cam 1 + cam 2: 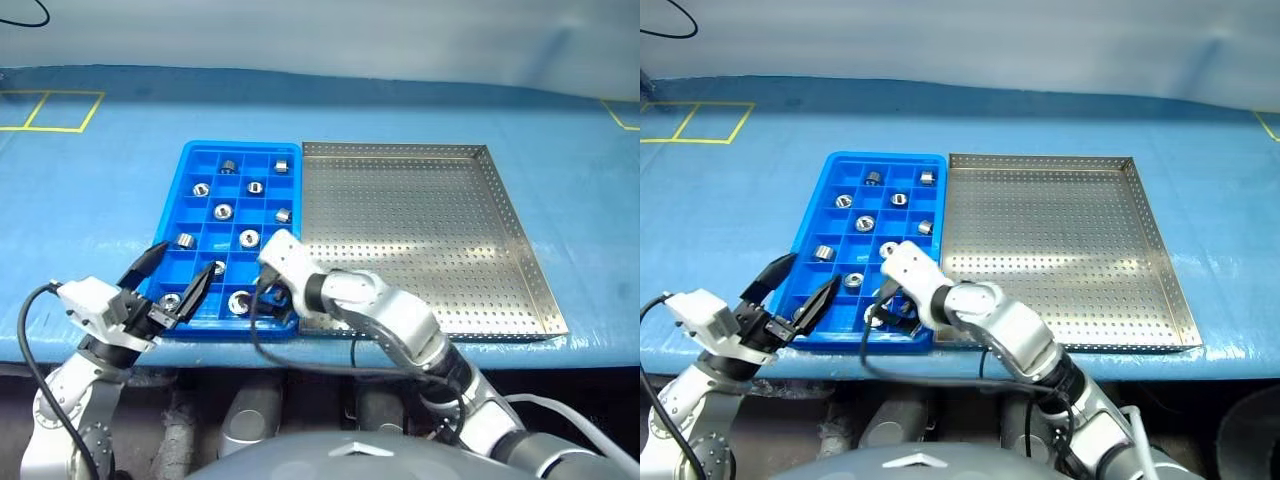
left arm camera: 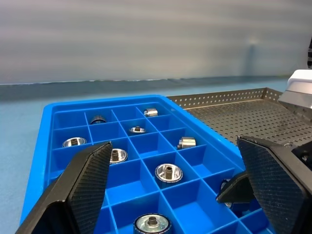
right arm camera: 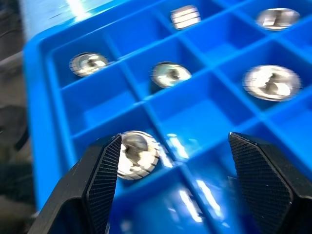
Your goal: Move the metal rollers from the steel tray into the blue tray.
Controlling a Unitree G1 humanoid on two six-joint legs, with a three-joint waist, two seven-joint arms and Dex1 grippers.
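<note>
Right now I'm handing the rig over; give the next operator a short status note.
Left gripper: fingers open, empty, over the blue tray's near left corner.
Right gripper: fingers open, empty, over the blue tray's near right compartments.
Metal rollers: all visible ones sit in blue tray compartments.
Steel tray: no rollers visible on its floor.
Done: transfer looks complete.
Left: check the corner hidden by the right arm, then withdraw both arms.

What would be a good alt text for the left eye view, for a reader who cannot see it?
A blue tray with metal rollers lying in many of its square compartments sits on a blue table, touching a steel tray with no rollers on it. The open left gripper hovers at the blue tray's near left corner; the right gripper reaches down into its near right corner.
</note>
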